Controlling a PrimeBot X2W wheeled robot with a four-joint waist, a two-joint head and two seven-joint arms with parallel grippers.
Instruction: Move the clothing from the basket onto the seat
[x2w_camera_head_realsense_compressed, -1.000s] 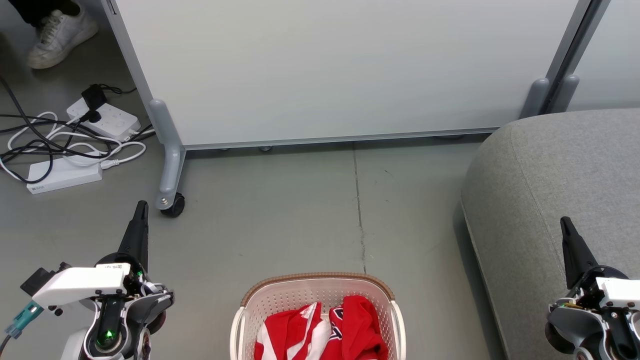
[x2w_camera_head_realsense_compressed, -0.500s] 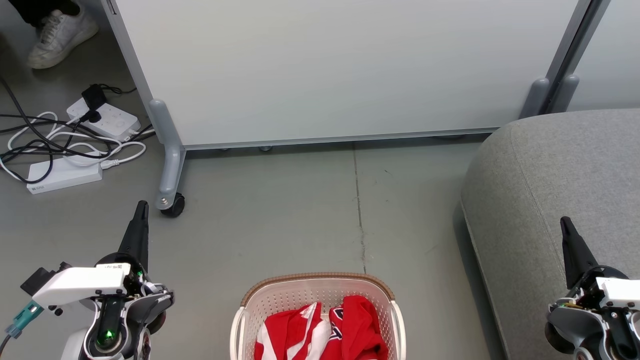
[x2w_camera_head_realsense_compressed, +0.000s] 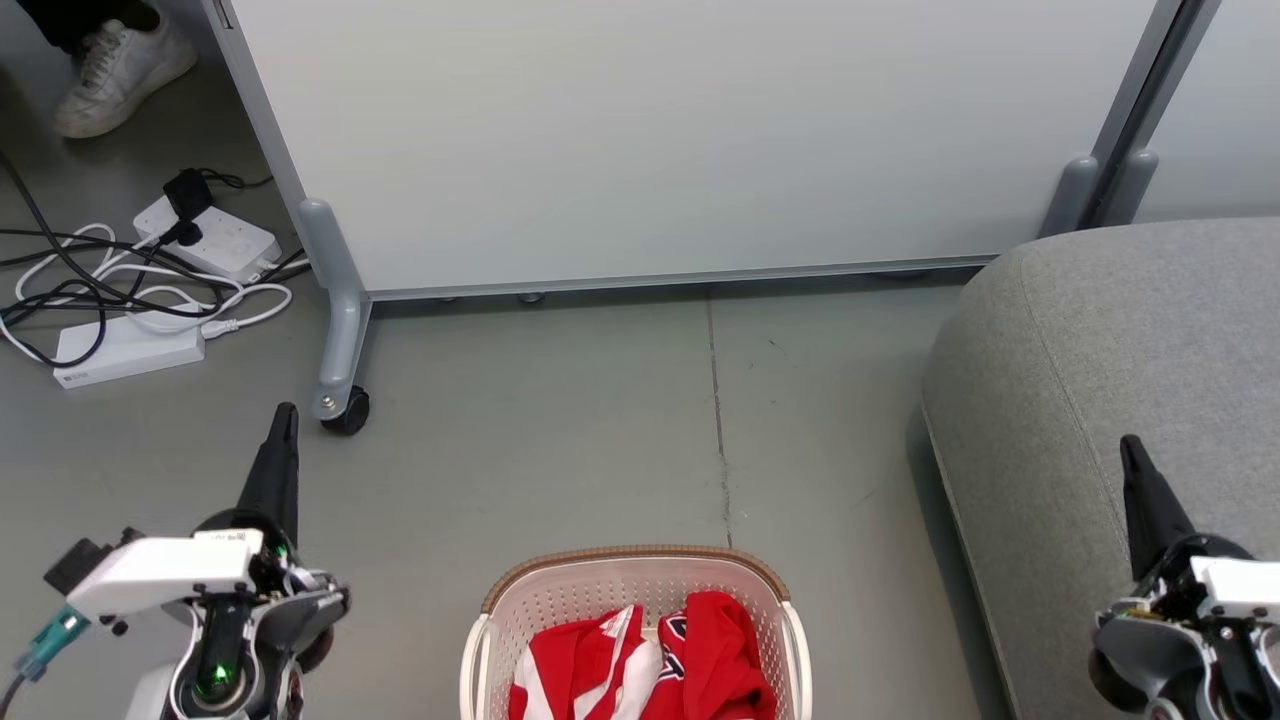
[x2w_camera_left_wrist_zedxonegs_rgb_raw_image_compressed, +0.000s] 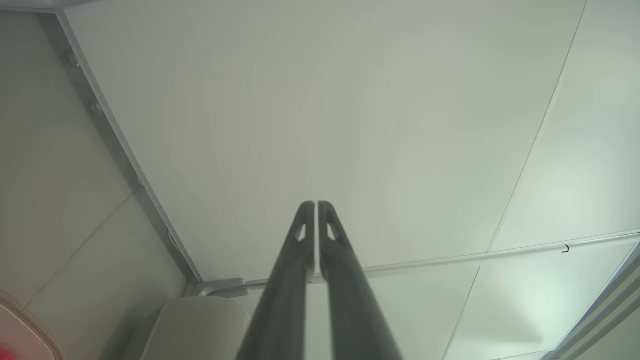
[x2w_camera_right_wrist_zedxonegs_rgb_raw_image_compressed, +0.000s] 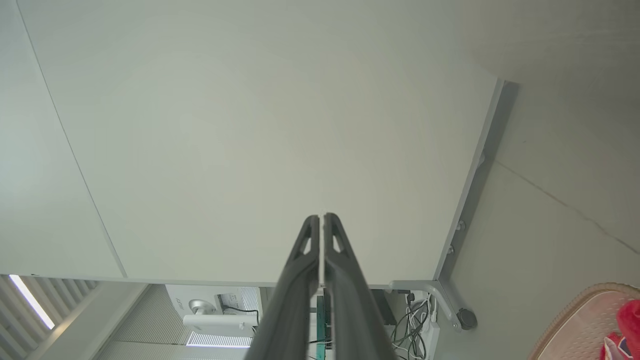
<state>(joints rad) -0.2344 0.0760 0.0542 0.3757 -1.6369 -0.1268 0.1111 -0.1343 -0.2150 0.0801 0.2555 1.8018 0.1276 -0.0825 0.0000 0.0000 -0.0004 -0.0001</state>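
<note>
Well, almost nothing has changed over the last second. Your left gripper (x2w_camera_head_realsense_compressed: 285, 420) and right gripper (x2w_camera_head_realsense_compressed: 1130, 455) have each sunk by a hair in the head view, and everything else sits where it was. For the task that means you haven't begun: no reach toward the load is under way. Both claws are closed and empty. Each wrist view shows its two dark fingers pressed together tip to tip with nothing between them, pointing at the pale partition panel (x2w_camera_head_realsense_compressed: 650, 140) rather than down at any cloth. The clothing (x2w_camera_head_realsense_compressed: 640, 655), a crumpled heap of red fabric with white stripes, lies wholly inside the basket (x2w_camera_head_realsense_compressed: 630, 553). The basket stands on the floor (x2w_camera_head_realsense_compressed: 560, 430) low in the middle of the head view, between your two arms and apart from both. The seat (x2w_camera_head_realsense_compressed: 1100, 340) is off to your right, and the right gripper shows in front of its near part. I'd judge your first step is to open one claw and bring it down into the basket. The right arm looks better placed for the carry, since the cushion is on its side. Mind the cables (x2w_camera_head_realsense_compressed: 130, 290) on your left.
</note>
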